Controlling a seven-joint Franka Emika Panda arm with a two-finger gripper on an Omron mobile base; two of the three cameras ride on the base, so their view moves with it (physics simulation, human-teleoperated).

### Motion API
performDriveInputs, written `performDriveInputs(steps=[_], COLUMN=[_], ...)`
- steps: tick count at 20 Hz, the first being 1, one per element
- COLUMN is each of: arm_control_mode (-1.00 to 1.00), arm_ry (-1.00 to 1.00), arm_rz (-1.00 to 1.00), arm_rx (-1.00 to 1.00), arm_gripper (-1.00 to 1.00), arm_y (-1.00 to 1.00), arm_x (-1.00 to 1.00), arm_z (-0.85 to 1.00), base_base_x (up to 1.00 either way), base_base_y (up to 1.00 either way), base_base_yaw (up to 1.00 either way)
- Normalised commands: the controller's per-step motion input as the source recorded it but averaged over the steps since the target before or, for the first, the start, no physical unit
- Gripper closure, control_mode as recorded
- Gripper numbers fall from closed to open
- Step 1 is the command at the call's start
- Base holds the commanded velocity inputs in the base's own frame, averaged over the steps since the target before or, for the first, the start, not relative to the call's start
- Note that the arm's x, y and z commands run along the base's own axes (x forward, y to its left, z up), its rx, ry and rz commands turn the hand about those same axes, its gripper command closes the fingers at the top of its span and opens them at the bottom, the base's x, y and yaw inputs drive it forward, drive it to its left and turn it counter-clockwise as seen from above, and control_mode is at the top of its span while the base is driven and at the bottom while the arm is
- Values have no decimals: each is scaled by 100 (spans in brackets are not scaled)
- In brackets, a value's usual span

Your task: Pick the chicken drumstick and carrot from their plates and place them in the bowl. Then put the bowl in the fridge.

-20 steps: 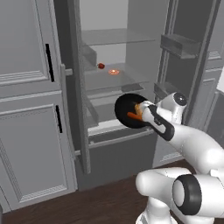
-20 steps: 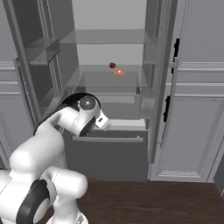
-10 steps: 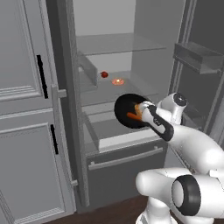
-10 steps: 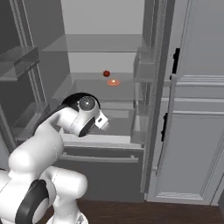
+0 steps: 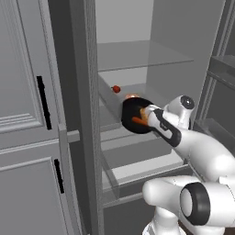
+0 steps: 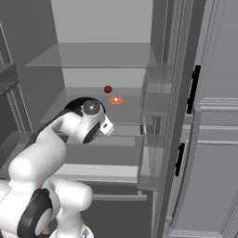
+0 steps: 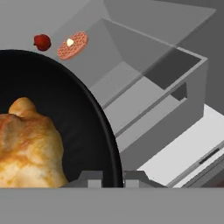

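end effector grips bowl holding chicken drumstick in front of fridge.

The fridge stands open, its grey middle shelf carrying two small things. A dark red fruit sits toward the back of that shelf. Just in front of the fruit and a little to its right lies a flat round waffle with a pale dab on top.
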Motion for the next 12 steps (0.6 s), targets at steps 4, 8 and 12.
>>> performDriveInputs(steps=[4,8,12], arm_control_mode=[-100,-100,-100], arm_ry=[0,7,18], arm_rz=[-1,-2,0], arm_rx=[-1,0,0], arm_gripper=[100,100,100], arm_y=[48,18,14], arm_x=[6,59,77], arm_z=[63,21,-2], base_base_x=[0,0,0], base_base_y=[0,0,0], base_base_yaw=[0,0,0])
